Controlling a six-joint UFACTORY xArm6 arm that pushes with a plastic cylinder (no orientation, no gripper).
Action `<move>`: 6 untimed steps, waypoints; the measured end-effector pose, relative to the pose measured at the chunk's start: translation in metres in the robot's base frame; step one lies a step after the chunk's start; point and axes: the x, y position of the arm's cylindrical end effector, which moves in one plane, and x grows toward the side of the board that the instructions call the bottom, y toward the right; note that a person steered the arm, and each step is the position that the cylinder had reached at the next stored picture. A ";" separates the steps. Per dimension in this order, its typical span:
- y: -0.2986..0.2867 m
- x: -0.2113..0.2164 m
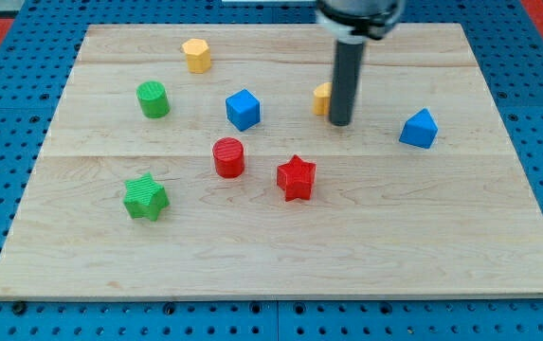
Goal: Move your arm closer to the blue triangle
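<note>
The blue triangle block [420, 129] lies on the wooden board [280, 256] at the view's right. My tip [340, 123] rests on the board to the left of it, with a clear gap between them. An orange block [322, 98] sits just left of the rod and is partly hidden by it; its shape cannot be made out. A blue cube [243, 109] lies further left of my tip.
A yellow hexagon block [196, 55] is at the top left. A green cylinder [153, 99] and a green star [145, 198] are at the left. A red cylinder [228, 157] and a red star [297, 178] lie below my tip.
</note>
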 end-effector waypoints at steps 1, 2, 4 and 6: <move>0.006 -0.044; -0.038 -0.025; -0.041 -0.008; 0.011 0.070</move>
